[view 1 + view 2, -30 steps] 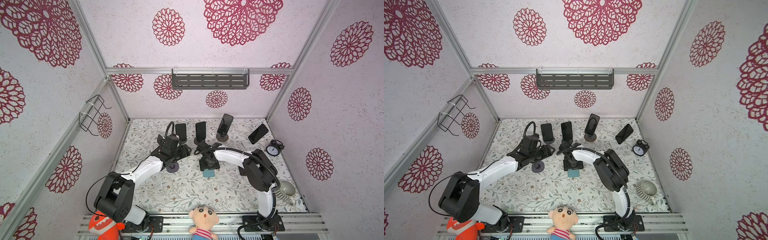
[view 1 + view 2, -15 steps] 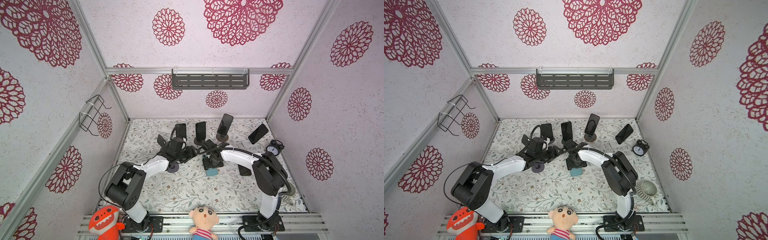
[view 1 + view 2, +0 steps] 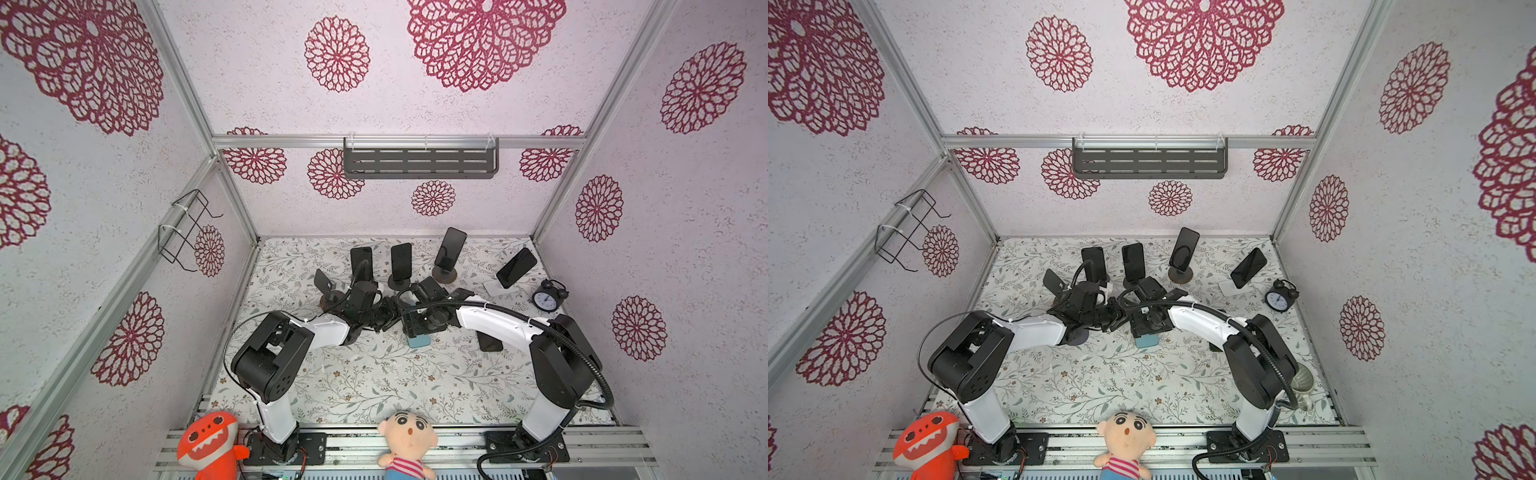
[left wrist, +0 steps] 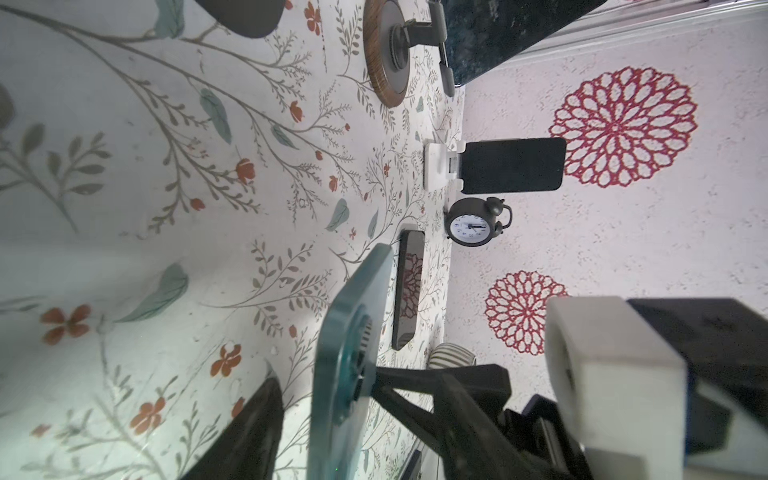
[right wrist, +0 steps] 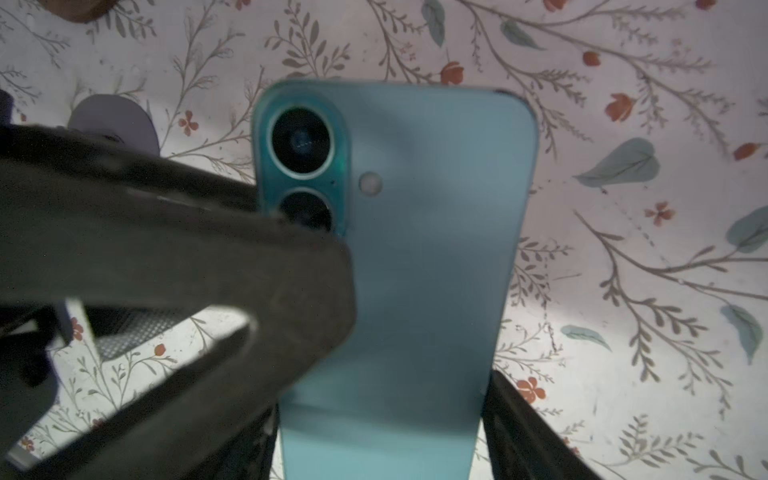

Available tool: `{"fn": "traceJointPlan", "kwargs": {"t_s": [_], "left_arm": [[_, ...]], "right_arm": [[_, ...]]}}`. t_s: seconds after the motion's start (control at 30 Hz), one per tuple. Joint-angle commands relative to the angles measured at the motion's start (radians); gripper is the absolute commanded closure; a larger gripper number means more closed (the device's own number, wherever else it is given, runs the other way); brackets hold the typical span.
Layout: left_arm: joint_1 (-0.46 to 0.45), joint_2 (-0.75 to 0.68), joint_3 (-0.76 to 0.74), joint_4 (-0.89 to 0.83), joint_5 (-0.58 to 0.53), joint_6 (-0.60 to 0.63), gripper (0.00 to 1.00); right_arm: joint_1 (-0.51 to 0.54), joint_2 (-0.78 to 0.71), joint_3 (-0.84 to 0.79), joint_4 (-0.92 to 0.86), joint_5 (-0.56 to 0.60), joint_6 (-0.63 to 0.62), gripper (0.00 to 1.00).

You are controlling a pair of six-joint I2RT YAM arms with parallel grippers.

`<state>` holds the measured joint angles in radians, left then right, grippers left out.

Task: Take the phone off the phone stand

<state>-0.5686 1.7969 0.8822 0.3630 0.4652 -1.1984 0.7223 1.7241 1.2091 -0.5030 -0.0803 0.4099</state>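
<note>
Right hand (image 3: 420,330) clamps the teal phone (image 5: 415,249) (twin lenses, back showing); left hand (image 3: 388,318) straddles it, grip unclear.

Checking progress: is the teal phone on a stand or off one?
Off. The teal phone sits clamped in the right gripper, above the flowered table, with no stand under it.

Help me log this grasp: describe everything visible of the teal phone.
The teal phone looks matte, with rounded corners, two lenses in a raised oval module and a small flash dot. It is held back-up over the table, the right hand gripping its side edges; a finger of the left hand overlaps one lens.
</note>
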Motion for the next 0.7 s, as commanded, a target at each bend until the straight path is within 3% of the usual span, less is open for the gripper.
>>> {"fn": "traceJointPlan", "kwargs": {"t_s": [0.0, 0.1, 0.27, 0.37, 0.43, 0.5, 0.67], "left_arm": [[-0.011, 0.026, 0.019, 0.050, 0.027, -0.010, 0.54], [-0.011, 0.024, 0.011, 0.081, 0.035, -0.018, 0.71], [-0.010, 0.020, 0.017, 0.099, 0.041, -0.017, 0.89], [-0.008, 0.011, 0.021, 0.110, 0.040, -0.011, 0.96], [-0.005, 0.005, 0.023, 0.129, 0.044, -0.005, 0.99], [-0.004, -0.002, 0.027, 0.145, 0.054, -0.001, 1.00], [0.005, -0.038, 0.013, 0.243, 0.086, 0.026, 1.00]], "right_arm": [[-0.004, -0.059, 0.012, 0.065, -0.041, -0.013, 0.36], [-0.009, -0.069, 0.008, 0.073, -0.056, -0.015, 0.36], [-0.033, -0.098, -0.006, 0.104, -0.115, -0.016, 0.35], [-0.081, -0.136, -0.019, 0.108, -0.201, -0.027, 0.23], [-0.139, -0.173, -0.040, 0.108, -0.294, -0.040, 0.14], [-0.218, -0.213, -0.075, 0.103, -0.393, -0.058, 0.11], [-0.430, -0.267, -0.211, 0.168, -0.732, -0.085, 0.20]]}}
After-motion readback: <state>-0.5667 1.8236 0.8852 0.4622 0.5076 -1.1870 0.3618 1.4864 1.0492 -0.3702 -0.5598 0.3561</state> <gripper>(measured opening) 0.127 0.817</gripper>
